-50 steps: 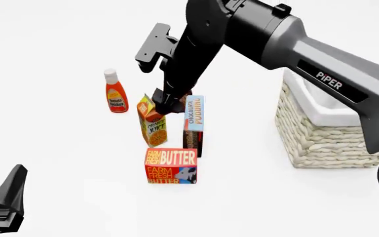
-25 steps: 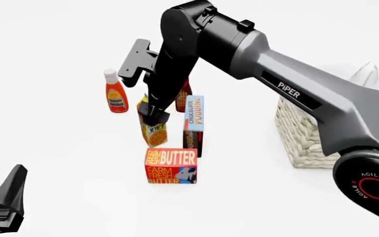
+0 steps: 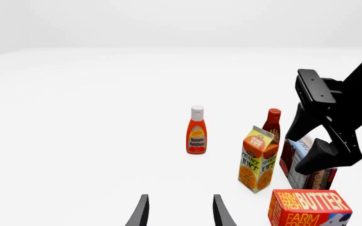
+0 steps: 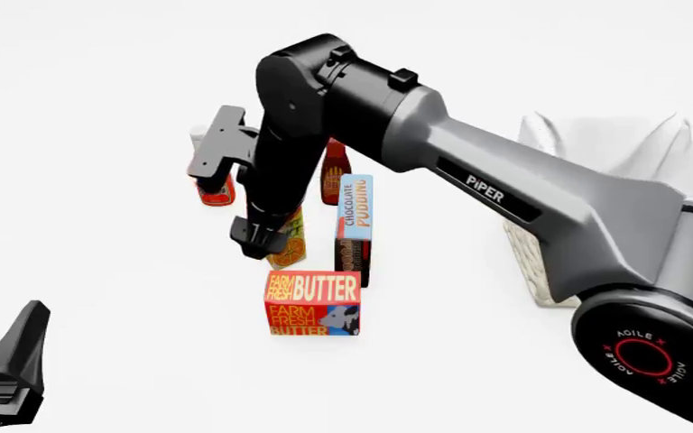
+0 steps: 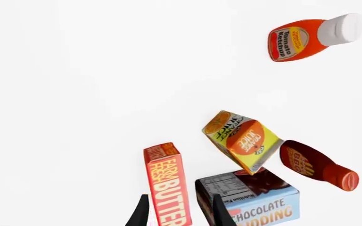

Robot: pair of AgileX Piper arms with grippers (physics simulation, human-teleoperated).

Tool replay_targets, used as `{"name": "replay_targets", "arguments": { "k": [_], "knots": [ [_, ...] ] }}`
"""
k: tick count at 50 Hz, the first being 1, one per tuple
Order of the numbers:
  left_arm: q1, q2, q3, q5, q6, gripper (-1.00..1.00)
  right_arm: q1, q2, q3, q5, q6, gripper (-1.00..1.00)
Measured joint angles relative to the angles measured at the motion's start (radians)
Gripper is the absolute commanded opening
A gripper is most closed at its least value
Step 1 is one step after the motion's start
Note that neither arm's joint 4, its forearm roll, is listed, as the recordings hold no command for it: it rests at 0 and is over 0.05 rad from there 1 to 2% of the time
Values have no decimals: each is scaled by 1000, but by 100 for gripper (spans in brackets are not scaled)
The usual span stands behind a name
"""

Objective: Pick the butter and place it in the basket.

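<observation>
The butter (image 4: 311, 304) is a red-orange box standing on the white table, nearest the arms among the groceries; it also shows in the wrist views as the butter (image 3: 310, 207) and the butter (image 5: 166, 183). My right gripper (image 4: 260, 242) hangs open just beyond and left of it, pointing down in front of the orange juice, holding nothing. In its wrist view the right gripper (image 5: 179, 214) has its fingers apart with the butter's edge showing between them. The basket (image 4: 525, 262) stands at the right, largely hidden by the right arm. My left gripper (image 4: 15, 356) rests open at the near left.
Behind the butter stand an orange juice carton (image 4: 289, 245), a chocolate pudding box (image 4: 354, 225), a dark red sauce bottle (image 4: 335, 176) and a ketchup bottle (image 4: 212, 191) partly behind the right wrist. The right arm stretches across from the lower right.
The right arm has swung left and down. Its gripper has gone from above the juice and pudding to low beside the juice, nearer the butter. The basket's cloth now shows.
</observation>
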Motion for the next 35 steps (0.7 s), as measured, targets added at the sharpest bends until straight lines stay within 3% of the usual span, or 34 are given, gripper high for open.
{"name": "replay_targets", "arguments": {
  "k": [35],
  "knots": [
    [0, 0, 0, 0, 0, 100, 10, 25, 15, 1, -3, 100]
  ]
}}
